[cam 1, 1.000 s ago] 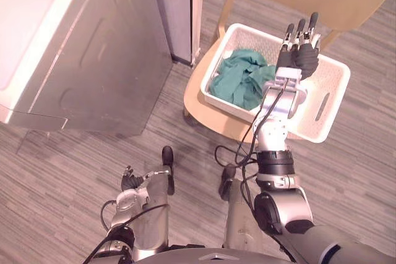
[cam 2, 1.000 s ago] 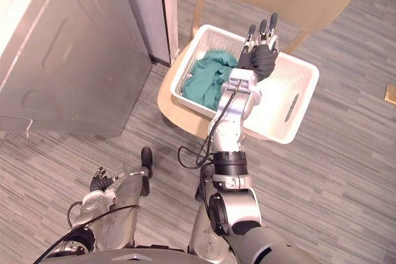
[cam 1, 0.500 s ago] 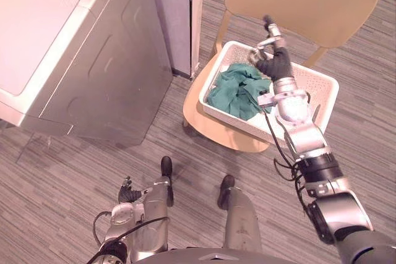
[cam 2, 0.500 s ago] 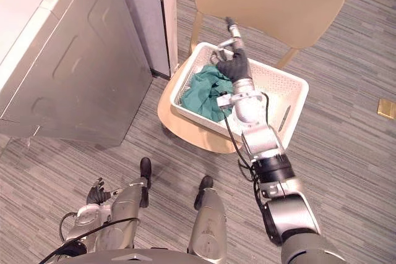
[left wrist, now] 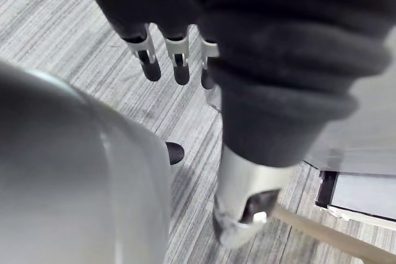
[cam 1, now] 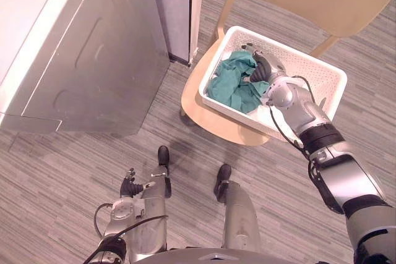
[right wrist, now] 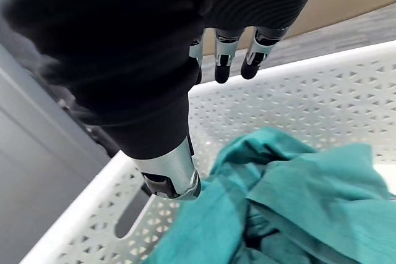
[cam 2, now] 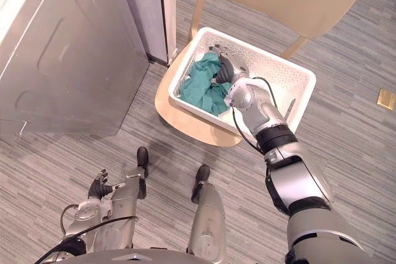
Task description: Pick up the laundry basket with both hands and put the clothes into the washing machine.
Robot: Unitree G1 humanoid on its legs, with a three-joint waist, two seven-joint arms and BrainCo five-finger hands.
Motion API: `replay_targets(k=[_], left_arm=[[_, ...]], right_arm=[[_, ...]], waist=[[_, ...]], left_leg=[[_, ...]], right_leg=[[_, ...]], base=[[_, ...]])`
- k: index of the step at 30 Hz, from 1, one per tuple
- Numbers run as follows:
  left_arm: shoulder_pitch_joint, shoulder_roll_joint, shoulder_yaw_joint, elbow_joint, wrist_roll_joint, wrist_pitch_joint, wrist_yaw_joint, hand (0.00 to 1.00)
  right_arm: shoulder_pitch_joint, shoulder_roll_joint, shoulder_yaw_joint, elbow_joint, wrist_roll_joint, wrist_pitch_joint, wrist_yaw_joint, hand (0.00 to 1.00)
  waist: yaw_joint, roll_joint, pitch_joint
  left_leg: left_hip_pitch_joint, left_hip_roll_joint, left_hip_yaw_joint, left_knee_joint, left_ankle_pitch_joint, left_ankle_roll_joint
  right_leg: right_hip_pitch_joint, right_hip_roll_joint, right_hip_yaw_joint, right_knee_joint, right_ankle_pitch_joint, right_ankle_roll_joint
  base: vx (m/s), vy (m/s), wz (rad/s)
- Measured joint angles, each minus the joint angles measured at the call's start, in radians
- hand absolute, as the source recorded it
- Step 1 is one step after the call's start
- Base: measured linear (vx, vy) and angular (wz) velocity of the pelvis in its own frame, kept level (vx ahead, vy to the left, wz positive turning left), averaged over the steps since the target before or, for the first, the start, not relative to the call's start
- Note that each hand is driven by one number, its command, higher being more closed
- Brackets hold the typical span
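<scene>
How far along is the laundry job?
Nothing done yet: the laundry basket sits on the chair, green clothes inside. In hand: the open right hand reaches over the clothes; the left hand hangs low, open. Left: gripping the basket with both hands, lifting, loading the washing machine.

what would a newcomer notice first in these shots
The bundle of teal clothes stands out first, lying in the white laundry basket on a tan chair, with the robot's open right hand reaching in over it. Next comes the big grey washing machine at the upper left, while the left hand hangs low at the robot's side.
</scene>
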Motion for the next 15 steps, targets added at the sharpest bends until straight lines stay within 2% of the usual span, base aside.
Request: replay_targets(k=[11, 15], left_arm=[[-0.045, 0.006, 0.003, -0.045, -0.043, -0.022, 0.0, 0.0], [-0.064, 0.006, 0.004, -0.051, -0.061, -0.033, 0.0, 0.0]], right_arm=[[-0.113, -0.081, -0.014, 0.1, 0.04, 0.004, -0.032, 0.0], [-0.119, -0.096, -0.06, 0.108, 0.058, 0.019, -0.044, 0.0]], waist=[[0.002, 0.004, 0.058], [0.004, 0.005, 0.072]], left_leg=[[-0.125, 0.016, 0.006, 0.081, -0.023, 0.006], [-0.166, 0.019, 0.002, 0.107, -0.033, 0.011]], right_leg=[[-0.115, 0.013, 0.025, 0.034, 0.009, -0.006], [-0.147, 0.013, 0.027, 0.046, 0.009, -0.006]], base=[[-0.02, -0.01, -0.06], [0.04, -0.021, -0.01]])
